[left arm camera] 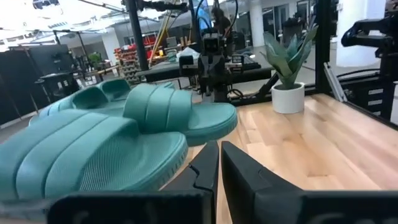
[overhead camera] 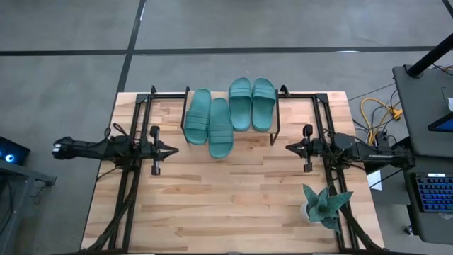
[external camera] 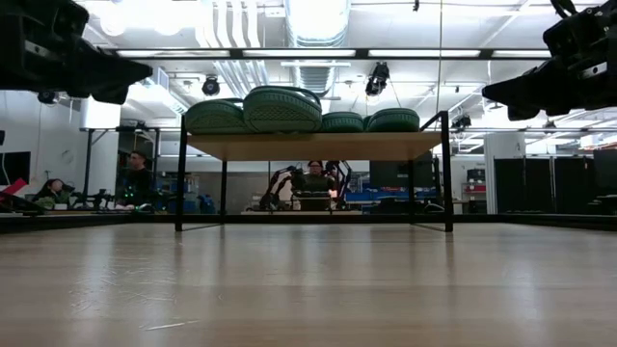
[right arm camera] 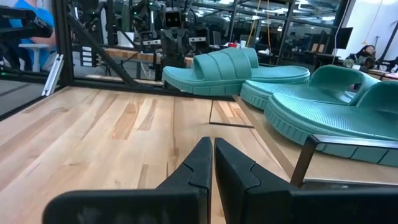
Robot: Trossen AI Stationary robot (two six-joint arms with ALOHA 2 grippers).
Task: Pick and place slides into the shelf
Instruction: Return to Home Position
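Nearest, a spiky potted plant [overhead camera: 324, 204] stands by the right side of the tabletop [external camera: 308, 280]. Farther in, the left end effector [overhead camera: 172, 149] and the right end effector [overhead camera: 290, 146] hang raised over the wood, facing each other, each with fingers pressed together and gripping nothing. Beyond them the shelf [external camera: 308, 146] carries all four slides [overhead camera: 220, 127] on its top board, in two pairs
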